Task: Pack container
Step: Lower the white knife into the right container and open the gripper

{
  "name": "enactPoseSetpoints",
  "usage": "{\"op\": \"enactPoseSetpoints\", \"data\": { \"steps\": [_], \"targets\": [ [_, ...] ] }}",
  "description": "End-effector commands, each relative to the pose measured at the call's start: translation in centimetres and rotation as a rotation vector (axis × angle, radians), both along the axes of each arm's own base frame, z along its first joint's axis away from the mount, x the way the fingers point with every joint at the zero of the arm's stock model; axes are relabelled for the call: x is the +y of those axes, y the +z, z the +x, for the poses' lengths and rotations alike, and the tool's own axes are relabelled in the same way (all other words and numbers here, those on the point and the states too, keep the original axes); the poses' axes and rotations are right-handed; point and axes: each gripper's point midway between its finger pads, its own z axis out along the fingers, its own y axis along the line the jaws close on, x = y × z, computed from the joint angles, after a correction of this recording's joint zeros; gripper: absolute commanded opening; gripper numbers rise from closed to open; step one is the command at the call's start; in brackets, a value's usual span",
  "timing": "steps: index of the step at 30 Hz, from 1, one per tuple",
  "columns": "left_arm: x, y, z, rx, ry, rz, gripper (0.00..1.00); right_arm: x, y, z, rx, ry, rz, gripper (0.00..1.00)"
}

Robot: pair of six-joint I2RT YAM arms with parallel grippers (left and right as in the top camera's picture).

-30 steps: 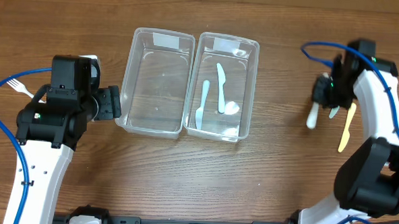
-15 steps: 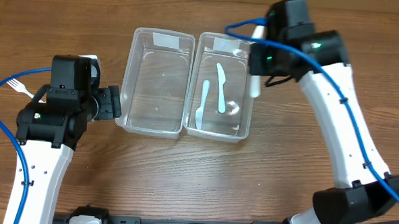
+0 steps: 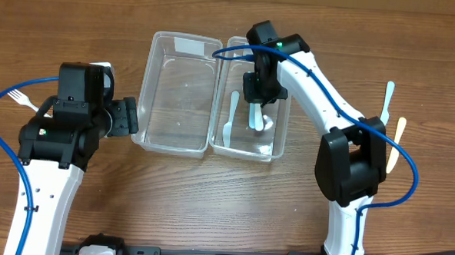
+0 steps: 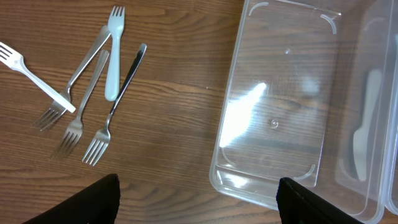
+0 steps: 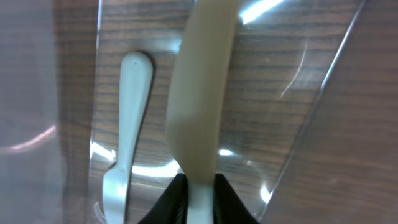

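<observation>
Two clear plastic containers sit side by side: the left container (image 3: 181,45) is empty, and the right container (image 3: 283,53) holds a pale blue knife (image 3: 229,117) and other pale utensils. My right gripper (image 3: 258,89) hangs over the right container, shut on a white plastic utensil (image 5: 199,93) that points down into it beside the pale blue knife (image 5: 127,124). My left gripper (image 3: 128,117) is open and empty at the left container's outer left wall; its fingers frame the left wrist view (image 4: 199,205). Several forks (image 4: 93,93) lie left of that container (image 4: 280,106).
A pale blue utensil (image 3: 388,100) and a yellowish knife (image 3: 397,142) lie on the wooden table at the far right. A white fork (image 3: 21,99) shows at the far left beside the blue cable.
My right arm has swung from the table's far right across to above the right container, carrying the white utensil. The left arm has not moved.
</observation>
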Motion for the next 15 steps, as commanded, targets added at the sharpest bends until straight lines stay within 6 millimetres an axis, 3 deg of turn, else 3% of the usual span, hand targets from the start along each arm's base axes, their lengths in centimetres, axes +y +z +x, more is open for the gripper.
{"op": "enactPoseSetpoints", "data": {
  "steps": [1, 4, 7, 10, 13, 15],
  "targets": [
    [-0.1, 0.9, 0.4, -0.026, -0.006, -0.006, 0.8, 0.3, 1.4, 0.5, -0.036, -0.005, 0.022, 0.43],
    [-0.1, 0.9, 0.4, -0.027, -0.006, -0.006, 0.8, 0.2, 1.4, 0.5, -0.034, -0.005, 0.021, 0.52],
    [-0.1, 1.0, 0.4, -0.028, -0.006, -0.006, 0.8, 0.2, 1.7, 0.5, -0.041, -0.006, 0.021, 0.52],
    [-0.1, 0.9, 0.4, -0.027, -0.006, -0.006, 0.8, 0.3, 3.4, 0.7, -0.073, -0.007, 0.035, 0.53],
    [-0.1, 0.9, 0.4, -0.025, -0.006, -0.007, 0.8, -0.7, 7.4, 1.6, -0.172, -0.026, 0.015, 0.53],
    [-0.1, 0.9, 0.3, -0.021, -0.002, -0.008, 0.8, -2.5, 11.1, 2.5, -0.265, -0.062, -0.022, 0.57]
  ]
}}
